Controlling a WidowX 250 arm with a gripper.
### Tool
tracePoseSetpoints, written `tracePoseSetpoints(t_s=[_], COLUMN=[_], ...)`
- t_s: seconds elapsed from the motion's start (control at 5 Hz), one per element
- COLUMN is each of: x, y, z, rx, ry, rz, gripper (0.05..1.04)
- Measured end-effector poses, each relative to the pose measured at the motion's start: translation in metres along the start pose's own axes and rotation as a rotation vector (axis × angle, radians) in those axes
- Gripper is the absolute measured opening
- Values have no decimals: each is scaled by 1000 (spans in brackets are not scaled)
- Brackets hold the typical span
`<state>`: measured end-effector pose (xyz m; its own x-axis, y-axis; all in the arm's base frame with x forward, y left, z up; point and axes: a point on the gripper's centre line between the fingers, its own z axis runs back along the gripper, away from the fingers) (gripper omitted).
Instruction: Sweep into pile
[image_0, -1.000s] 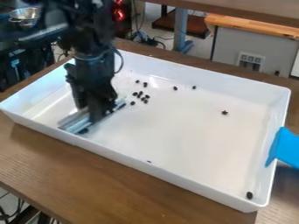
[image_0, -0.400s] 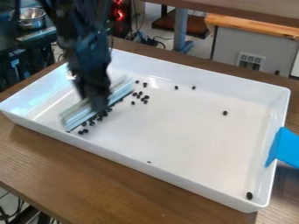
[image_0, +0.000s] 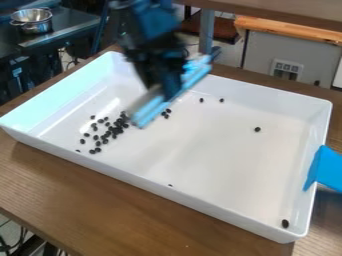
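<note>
Brown table: It lies below the jaws and on all sides of the white tray; a bean pushed over the rim would likely be lost here.
White tray (image_0: 214, 150): The jaws are above its far part. Its far wall is just behind them, so lowering here could make the tool hit the rim.
Black gripper (image_0: 167, 94): Its jaws appear clamped on the sweeping bar. If the grip is weak, wall contact may twist the bar.
Sweeping bar (image_0: 148, 113): It lies slanting through the jaws, seemingly raised, the upper end across the far rim. A tilted landing would leave a gap where beans slip under.
Blue piece (image_0: 327, 169): It is well right of the jaws, over the tray's side; a wide sweep could bump it.
Loose pile (image_0: 115, 131): It is left and below the jaws in the view, near the bar's lower end. A careless descent may scatter it.
Lone bean (image_0: 257, 129): It is right of the jaws, well apart; a short stroke would miss it.
Corner bean (image_0: 285, 223): It is farthest from the jaws, beside the walls, where a straight bar may not reach.
</note>
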<state>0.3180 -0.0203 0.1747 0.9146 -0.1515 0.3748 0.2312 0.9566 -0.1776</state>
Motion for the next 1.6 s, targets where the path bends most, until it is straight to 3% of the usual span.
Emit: tracePoseSetpoints(t_s=[0.2, 0.6, 1.2, 1.6], x=[19, 45, 56, 61], y=[-28, -61, -67, -54], z=[-19, -67, -125, -129], rx=[1, 57, 101, 75], ry=[37, 122, 95, 80], rz=[60, 290, 276, 282], gripper=[366, 366, 366, 366])
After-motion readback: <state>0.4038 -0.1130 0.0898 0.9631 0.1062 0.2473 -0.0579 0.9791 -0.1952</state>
